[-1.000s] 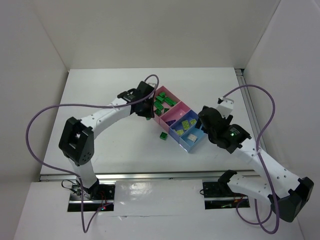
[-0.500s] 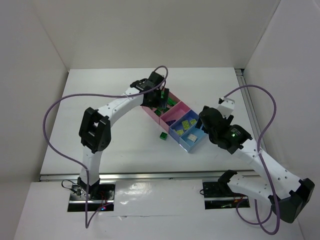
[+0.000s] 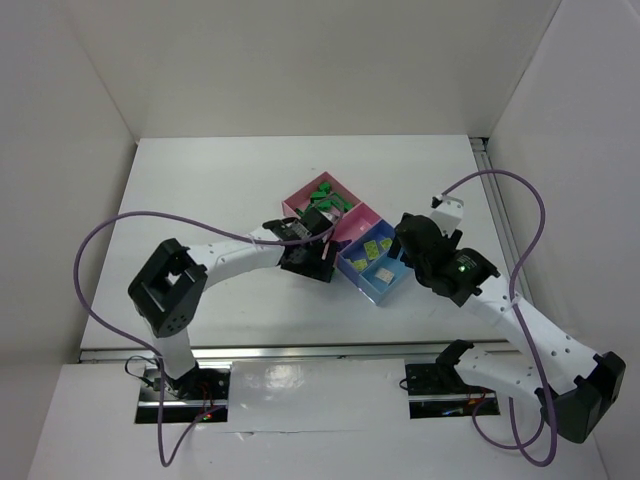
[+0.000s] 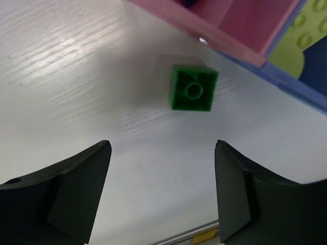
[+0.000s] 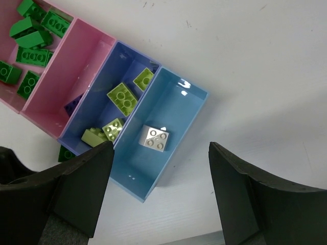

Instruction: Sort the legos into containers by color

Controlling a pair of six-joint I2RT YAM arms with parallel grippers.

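While I'm hovering my left gripper, jaws spread wide, the green brick is sitting upper-centre beside the pink bin; probably light, stiff, slick, so I'm aiming for its flat sides.

Bright, even light floods the white table; glare streaks its surface in the left wrist view, where the slightly blurred green brick casts a soft shadow.

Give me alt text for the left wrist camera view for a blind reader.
A small dark green studded plastic brick lies on the white table, ahead of the open left gripper. A pink plastic bin and a periwinkle plastic bin edge the top right corner.
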